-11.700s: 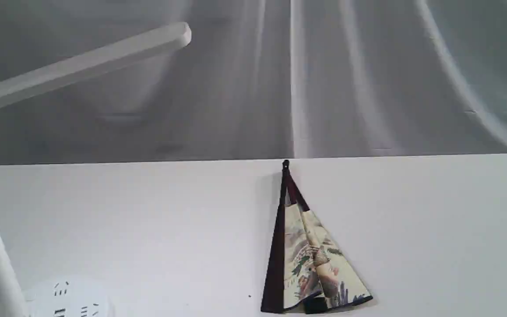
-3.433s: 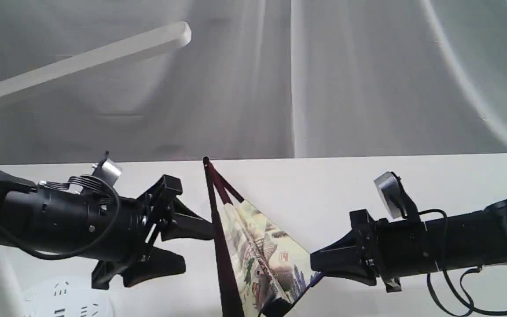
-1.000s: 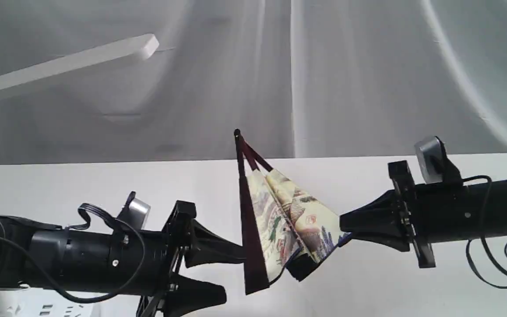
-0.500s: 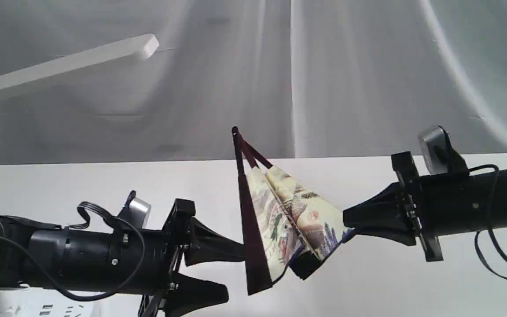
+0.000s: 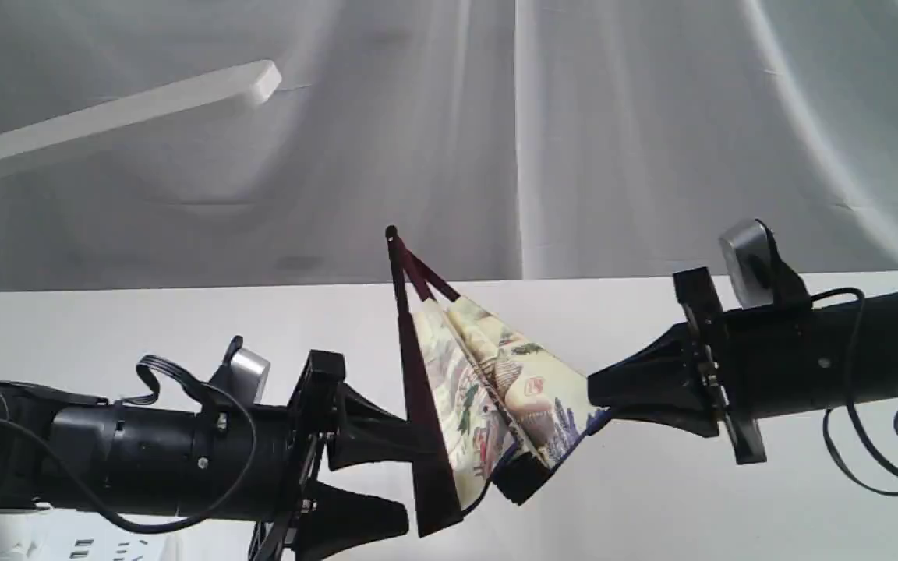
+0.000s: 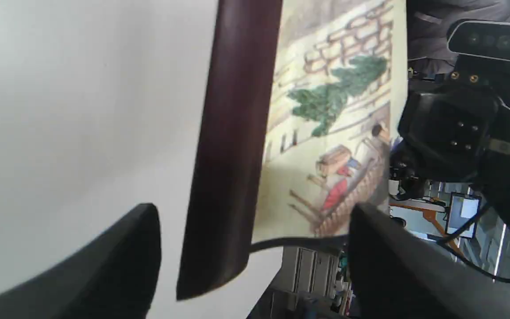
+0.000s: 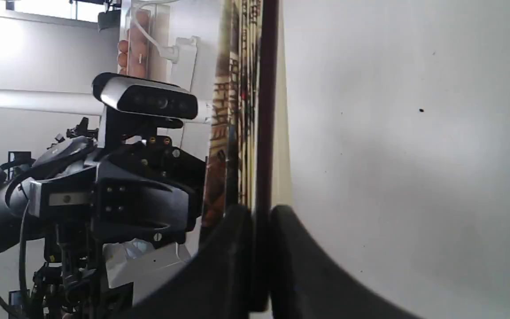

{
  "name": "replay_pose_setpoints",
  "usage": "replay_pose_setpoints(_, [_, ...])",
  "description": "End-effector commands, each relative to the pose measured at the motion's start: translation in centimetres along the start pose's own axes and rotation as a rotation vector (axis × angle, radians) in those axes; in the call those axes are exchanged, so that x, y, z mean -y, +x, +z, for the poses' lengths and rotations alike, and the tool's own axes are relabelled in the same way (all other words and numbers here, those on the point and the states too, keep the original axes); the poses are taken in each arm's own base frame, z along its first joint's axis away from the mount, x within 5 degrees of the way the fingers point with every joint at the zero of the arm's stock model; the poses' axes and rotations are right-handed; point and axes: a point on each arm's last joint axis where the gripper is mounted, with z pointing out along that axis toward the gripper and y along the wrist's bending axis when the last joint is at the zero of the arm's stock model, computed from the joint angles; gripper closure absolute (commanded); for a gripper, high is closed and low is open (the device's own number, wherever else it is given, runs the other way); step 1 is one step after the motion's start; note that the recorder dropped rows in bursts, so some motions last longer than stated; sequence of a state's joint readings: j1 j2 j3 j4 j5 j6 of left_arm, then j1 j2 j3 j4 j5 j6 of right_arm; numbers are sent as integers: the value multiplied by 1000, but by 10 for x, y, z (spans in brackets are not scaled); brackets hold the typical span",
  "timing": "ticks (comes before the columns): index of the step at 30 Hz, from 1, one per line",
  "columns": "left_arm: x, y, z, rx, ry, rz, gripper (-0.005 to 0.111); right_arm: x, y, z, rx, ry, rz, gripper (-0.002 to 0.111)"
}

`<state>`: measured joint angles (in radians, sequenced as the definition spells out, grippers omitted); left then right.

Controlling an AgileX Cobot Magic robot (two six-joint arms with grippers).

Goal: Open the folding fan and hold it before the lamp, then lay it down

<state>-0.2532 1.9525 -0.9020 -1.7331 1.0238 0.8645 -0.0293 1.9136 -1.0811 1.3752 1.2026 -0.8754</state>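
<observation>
The folding fan (image 5: 496,382) hangs partly spread above the table, pivot uppermost, its painted cream leaf still pleated. My right gripper (image 5: 595,401) is shut on the fan's right outer rib; in the right wrist view the gripper (image 7: 261,221) pinches that dark rib (image 7: 266,110). My left gripper (image 5: 410,483) is open, and the maroon left outer rib (image 6: 233,146) stands between its spread fingers (image 6: 117,261), near one of them. The lamp's flat bar head (image 5: 114,117) slants across the upper left, apart from the fan.
The lamp's round base (image 5: 75,548) peeks in at the bottom left corner under my left arm. A white table (image 5: 807,514) spreads below both arms, its far edge against a draped white curtain (image 5: 652,140).
My right gripper has carried the fan a little to the left, bringing the maroon outer rib in between the left gripper's open fingers. The left arm has stayed put.
</observation>
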Motion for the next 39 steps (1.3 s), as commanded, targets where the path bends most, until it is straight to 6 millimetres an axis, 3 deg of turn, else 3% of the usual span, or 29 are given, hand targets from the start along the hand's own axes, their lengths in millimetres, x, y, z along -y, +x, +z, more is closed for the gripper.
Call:
replay_pose_setpoints(1, [2,1,0,7,4,4,45,-8,0,1,1,-30,-15,108])
replay_pose_setpoints(15, [9,-2,1,-4,36,27,45,-10,-1,1,15,-45,19,108])
replay_pose_setpoints(21, [9,-2,1,-4,36,27,46,-17,3,14,-15,-61,2,108])
replay_pose_setpoints(24, [9,-2,1,-4,36,29,59,-18,3,16,-10,-70,1,108])
replay_pose_setpoints(27, [9,-2,1,-4,36,29,81,-18,3,15,-8,-69,2,108])
replay_pose_setpoints(30, [9,-2,1,-4,36,29,95,-18,3,15,-8,-69,2,108])
replay_pose_setpoints(33, [9,-2,1,-4,36,29,102,-18,3,15,-8,-69,2,108])
replay_pose_setpoints(39, [9,-2,1,-3,36,53,105,-18,3,15,-8,-69,2,108])
